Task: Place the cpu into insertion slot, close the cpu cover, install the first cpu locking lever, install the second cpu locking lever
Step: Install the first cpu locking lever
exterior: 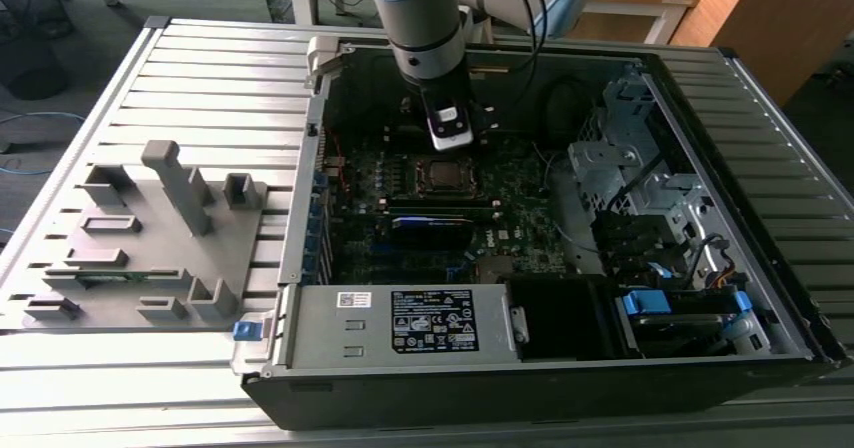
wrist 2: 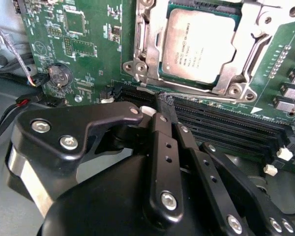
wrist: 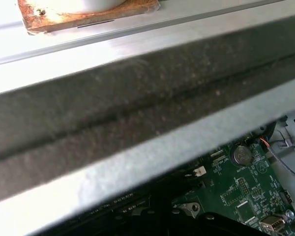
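The cpu [wrist 2: 199,46], a flat grey-topped square, lies in the insertion slot [exterior: 445,175] on the green motherboard. The cpu cover [wrist 2: 150,29], a silver frame, lies flat around the chip. A thin metal locking lever [wrist 2: 196,92] runs along the socket edge nearest my gripper. In the exterior view my gripper [exterior: 451,140] hangs just beyond the socket, inside the open computer case. Its black fingers sit close together in the second wrist view, where the gripper [wrist 2: 166,104] is shut on nothing, right beside the lever and the black memory slots [wrist 2: 226,128].
A power supply box [exterior: 414,318] with a black label fills the case's near corner. Drive cages [exterior: 627,168] and cables line the exterior view's right. A grey fixture [exterior: 147,238] stands outside the case on the slatted table. The case wall [wrist: 137,113] spans the first wrist view, with a coin battery [wrist: 242,155] beyond it.
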Available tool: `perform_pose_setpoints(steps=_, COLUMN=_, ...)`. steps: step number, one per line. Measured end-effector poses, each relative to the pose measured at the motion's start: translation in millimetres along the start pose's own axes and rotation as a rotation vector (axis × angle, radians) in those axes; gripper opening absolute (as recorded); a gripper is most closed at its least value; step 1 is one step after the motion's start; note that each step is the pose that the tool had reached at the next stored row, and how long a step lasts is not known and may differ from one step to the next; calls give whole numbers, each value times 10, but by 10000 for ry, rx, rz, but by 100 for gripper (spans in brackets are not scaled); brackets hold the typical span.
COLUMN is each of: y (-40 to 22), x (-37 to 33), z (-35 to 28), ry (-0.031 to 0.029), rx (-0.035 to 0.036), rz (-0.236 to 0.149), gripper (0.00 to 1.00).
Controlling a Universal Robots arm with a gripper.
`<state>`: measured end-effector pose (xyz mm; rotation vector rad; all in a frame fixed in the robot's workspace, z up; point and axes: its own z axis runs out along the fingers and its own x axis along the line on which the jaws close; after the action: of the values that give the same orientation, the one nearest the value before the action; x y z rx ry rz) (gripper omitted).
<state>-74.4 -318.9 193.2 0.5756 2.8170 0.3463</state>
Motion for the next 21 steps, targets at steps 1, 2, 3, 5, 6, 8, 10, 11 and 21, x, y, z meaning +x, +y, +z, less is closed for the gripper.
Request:
perform_pose_setpoints(steps=1, y=-6, x=-3, z=-1, ry=0, rx=0, rz=0, gripper=11)
perform_pose_setpoints(steps=2, y=-11, x=-5, z=-3, ry=0, rx=3, rz=-1, gripper=11)
perform_pose_setpoints(steps=3, y=-15, x=-7, z=-3, ry=0, rx=2, rz=-1, gripper=11)
perform_pose_setpoints(steps=5, y=-20, x=-7, z=3, ry=-14, rx=-6, rz=-1, gripper=11)
perform_pose_setpoints(steps=6, y=-21, x=-6, z=8, ry=-32, rx=-14, rz=-5, gripper=11)
perform_pose_setpoints(steps=8, y=-22, x=-6, z=9, ry=-41, rx=-17, rz=-9, gripper=11)
perform_pose_setpoints(steps=10, y=-22, x=-6, z=9, ry=-42, rx=-17, rz=-10, gripper=11)
perform_pose_setpoints(steps=11, y=-22, x=-5, z=9, ry=-43, rx=-18, rz=-8, gripper=11)
perform_pose_setpoints(steps=21, y=-10, x=15, z=14, ry=-168, rx=-77, rz=-34, gripper=11)
